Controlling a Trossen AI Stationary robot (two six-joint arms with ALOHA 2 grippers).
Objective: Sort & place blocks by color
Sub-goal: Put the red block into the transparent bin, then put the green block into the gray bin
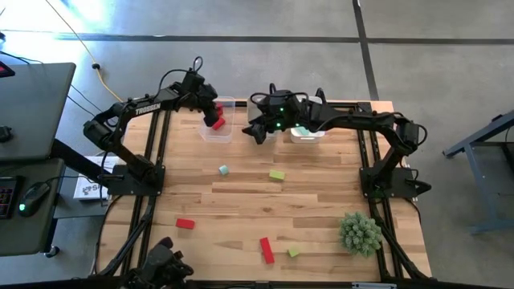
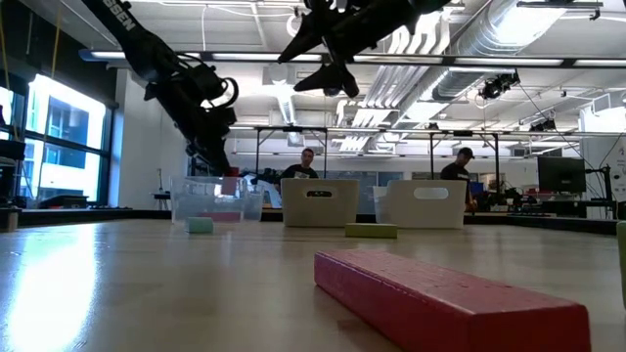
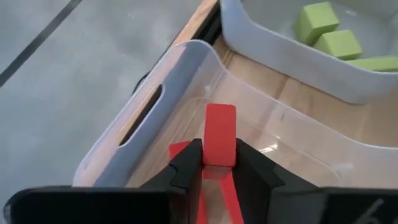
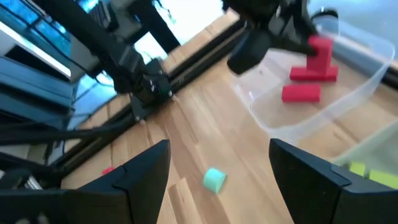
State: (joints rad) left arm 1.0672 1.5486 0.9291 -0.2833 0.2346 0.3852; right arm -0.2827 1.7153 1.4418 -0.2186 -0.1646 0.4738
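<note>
My left gripper (image 3: pixel 219 155) hangs inside the clear bin (image 1: pixel 205 132) on the left, shut on a red block (image 3: pixel 221 130). Two more red blocks (image 4: pixel 301 93) lie on that bin's floor. My right gripper (image 4: pixel 219 149) stands open above the table just right of that bin, with nothing between its fingers. The neighbouring bin (image 3: pixel 261 56) holds yellow-green blocks (image 3: pixel 317 22). Loose on the table lie a teal block (image 1: pixel 223 169), a yellow-green one (image 1: pixel 277 174), two red ones (image 1: pixel 185 224) (image 1: pixel 266 250) and a small yellow-green one (image 1: pixel 293 252). My left gripper pinches the red block between its two fingers (image 3: pixel 186 165), on the two side faces of the end nearest the gripper (image 3: pixel 219 160). The fingers slant down into the bin and lie along the block, which juts past them. I cannot tell whether its free end (image 4: pixel 320 59) touches the red blocks below.
One clear bin and two opaque whitish ones stand in a row along the table's far edge; my right arm (image 1: pixel 353 120) reaches over the right two. A spiky green plant (image 1: pixel 360 233) stands near the front right corner. People stand in the room beyond the table.
</note>
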